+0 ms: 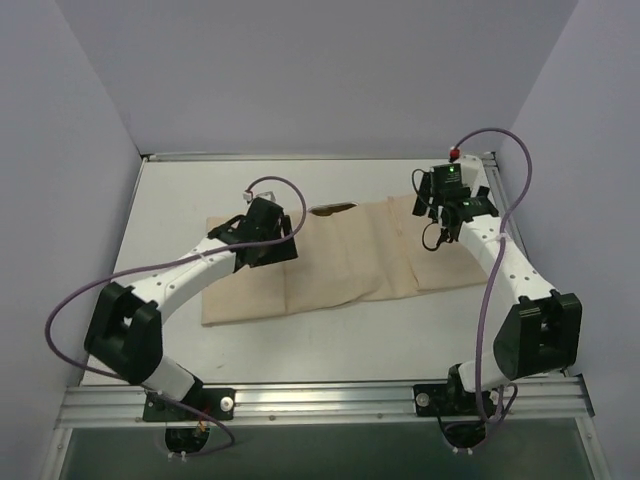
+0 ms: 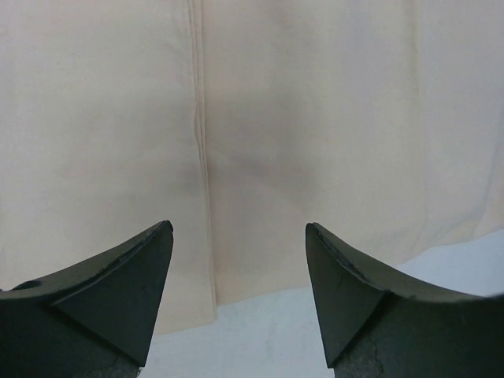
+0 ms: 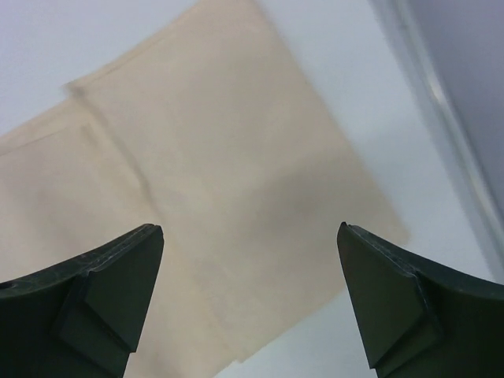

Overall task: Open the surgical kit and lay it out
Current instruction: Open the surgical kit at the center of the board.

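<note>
The beige cloth wrap lies spread flat across the middle of the white table, with fold creases in it. A small dark gap shows under a lifted fold at its far edge. My left gripper hovers open and empty over the cloth's left part; the left wrist view shows the cloth with a seam and its edge between the open fingers. My right gripper hovers open and empty over the cloth's right end. The steel tray and the forceps are out of view.
A metal rail runs along the near table edge by the arm bases. A red connector sits on the cable at my right gripper's wrist. Lilac walls close in the left, back and right. Bare table shows beside the cloth.
</note>
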You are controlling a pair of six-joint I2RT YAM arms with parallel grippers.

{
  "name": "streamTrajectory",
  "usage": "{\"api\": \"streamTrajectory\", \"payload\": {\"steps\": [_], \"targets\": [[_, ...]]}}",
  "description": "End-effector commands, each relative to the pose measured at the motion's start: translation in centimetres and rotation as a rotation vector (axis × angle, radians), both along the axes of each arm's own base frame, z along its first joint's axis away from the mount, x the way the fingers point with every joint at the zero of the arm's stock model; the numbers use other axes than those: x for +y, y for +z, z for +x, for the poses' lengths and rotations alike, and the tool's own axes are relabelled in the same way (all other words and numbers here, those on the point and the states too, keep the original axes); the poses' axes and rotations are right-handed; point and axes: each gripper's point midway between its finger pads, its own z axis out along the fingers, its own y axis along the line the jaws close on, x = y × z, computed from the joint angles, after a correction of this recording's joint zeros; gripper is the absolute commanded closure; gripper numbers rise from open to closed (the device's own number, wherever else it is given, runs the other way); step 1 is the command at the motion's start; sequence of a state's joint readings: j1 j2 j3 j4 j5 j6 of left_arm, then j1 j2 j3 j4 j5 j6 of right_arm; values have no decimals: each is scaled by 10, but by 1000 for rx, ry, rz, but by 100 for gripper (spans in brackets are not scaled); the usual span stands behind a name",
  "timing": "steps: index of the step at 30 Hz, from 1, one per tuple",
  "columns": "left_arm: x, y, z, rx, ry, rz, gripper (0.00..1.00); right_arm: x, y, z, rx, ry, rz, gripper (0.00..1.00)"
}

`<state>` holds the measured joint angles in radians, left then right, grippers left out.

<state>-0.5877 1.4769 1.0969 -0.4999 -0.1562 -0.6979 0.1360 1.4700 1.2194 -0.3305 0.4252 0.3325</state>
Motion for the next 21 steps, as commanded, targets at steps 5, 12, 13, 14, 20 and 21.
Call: {"api": "streamTrajectory", "payload": {"steps": [5, 12, 13, 14, 20, 21], "targets": [[-10, -37, 36, 60, 35, 160, 25, 105, -11, 5, -74, 308, 290, 10], [6, -79, 44, 117, 103, 315, 30, 102, -23, -2, -92, 330, 292, 25], [9, -82, 45, 120, 112, 330, 31, 105, -22, -3, -99, 343, 302, 27], [10, -84, 46, 122, 116, 344, 32, 106, -25, -5, -92, 350, 305, 28], [12, -102, 48, 161, 118, 390, 55, 103, -33, -5, -76, 361, 286, 41], [13, -99, 49, 151, 125, 393, 61, 101, -34, -5, -74, 359, 283, 43]]}}
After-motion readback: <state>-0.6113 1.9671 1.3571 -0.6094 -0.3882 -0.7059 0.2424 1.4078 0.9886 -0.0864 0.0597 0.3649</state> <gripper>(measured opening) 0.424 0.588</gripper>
